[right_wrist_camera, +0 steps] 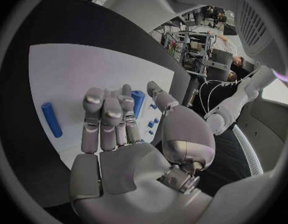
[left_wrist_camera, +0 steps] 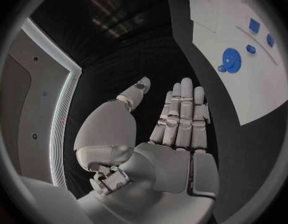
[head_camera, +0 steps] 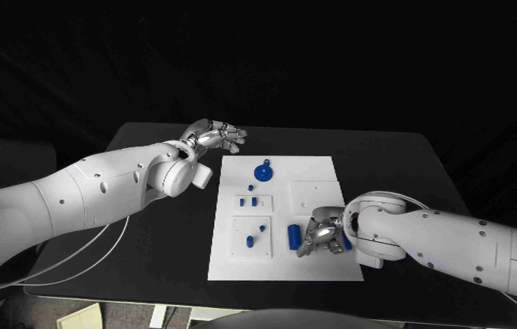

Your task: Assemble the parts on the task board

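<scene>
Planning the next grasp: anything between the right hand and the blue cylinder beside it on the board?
Nothing visible. The right hand hovers over the task board, fingers apart and holding nothing. The blue cylinder lies just beside it, with bare white plate between them in the right wrist view.

Right hand [head_camera: 322, 236] over task board [head_camera: 323, 173]

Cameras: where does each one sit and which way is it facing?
Head view: looks down at the task board; both arms, left hand, right hand.
Left wrist view: behind the left hand, faces the blue gear.
Right wrist view: behind the right hand, faces the board.
Shared: the gear, head and left wrist.
</scene>
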